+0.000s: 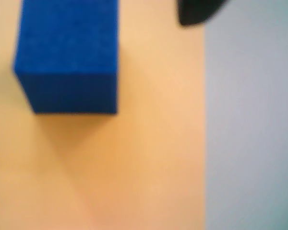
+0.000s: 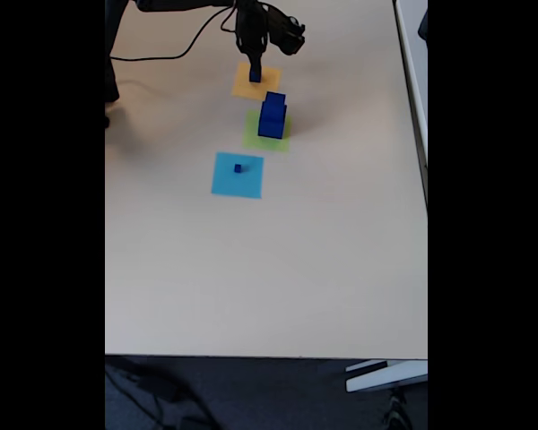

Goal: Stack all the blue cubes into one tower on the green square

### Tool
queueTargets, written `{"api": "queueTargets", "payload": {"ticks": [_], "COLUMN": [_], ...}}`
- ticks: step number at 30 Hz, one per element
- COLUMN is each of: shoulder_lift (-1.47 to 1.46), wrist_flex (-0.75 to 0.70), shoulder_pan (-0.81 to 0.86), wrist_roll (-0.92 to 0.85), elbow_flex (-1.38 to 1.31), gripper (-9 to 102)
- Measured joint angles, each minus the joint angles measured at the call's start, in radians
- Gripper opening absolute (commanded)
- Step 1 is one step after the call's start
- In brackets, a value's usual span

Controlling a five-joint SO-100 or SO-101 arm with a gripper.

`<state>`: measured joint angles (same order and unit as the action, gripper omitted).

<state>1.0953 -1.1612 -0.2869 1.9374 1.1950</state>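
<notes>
Pale tabletop (image 2: pixel 251 269); my gripper (image 2: pixel 255 70) straddles a dark-blue foam cube (image 1: pixel 67 52), jaws spread; next, pinch and lift.

cubes (image 2: pixel 272 116): dark blue, plain
cube on orange patch (image 1: pixel 67 57): dark blue
green square (image 2: pixel 254 134): light yellow-green
orange patch (image 2: pixel 244 85): pale orange
blue patch (image 2: pixel 224 179): light blue
surface (image 2: pixel 251 269): beige
end effector (image 2: pixel 254 63): black

My wrist view: close, heavily blurred, soft shadow; fixed view: bright, even daylight, small, black side bars.
</notes>
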Motion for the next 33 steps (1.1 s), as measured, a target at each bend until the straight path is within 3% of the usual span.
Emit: {"api": "queueTargets", "payload": {"ticks": [33], "shoulder_lift": [-0.020], "wrist_flex": [0.052], "shoulder_pan": [0.009], "wrist_roll": [-0.012], "elbow_flex": [0.064], "gripper": [20]}}
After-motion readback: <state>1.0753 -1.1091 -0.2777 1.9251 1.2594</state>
